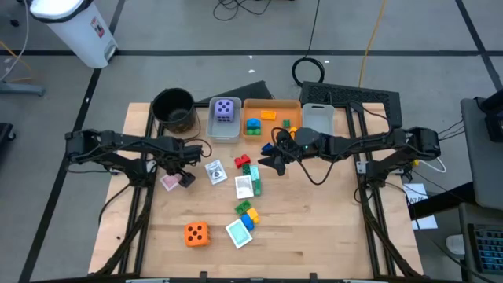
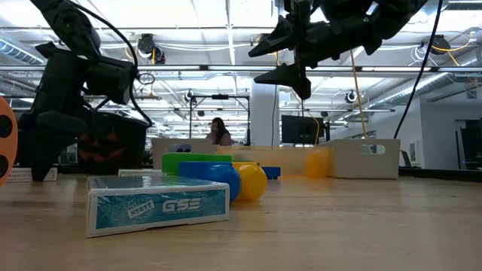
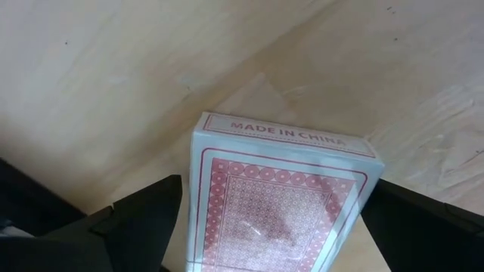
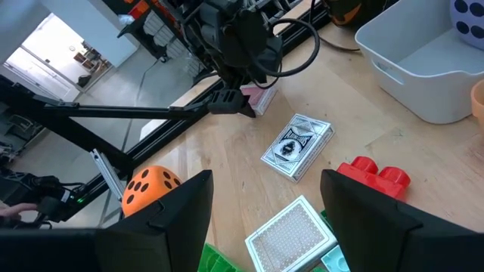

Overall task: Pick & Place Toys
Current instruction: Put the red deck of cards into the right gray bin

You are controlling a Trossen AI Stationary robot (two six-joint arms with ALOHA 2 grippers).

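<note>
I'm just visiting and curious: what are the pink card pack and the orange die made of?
The pink card pack looks like printed cardboard in clear glossy film, judging by the sheen and seams. The orange die looks matte and soft, probably foam or rubber, though that is uncertain.

You see a wood table [image 1: 314,228]. On it lie an orange die [image 1: 196,233], card packs [image 1: 215,171], bricks [image 1: 247,212], a black pot [image 1: 174,109] and three bins [image 1: 271,126].
</note>
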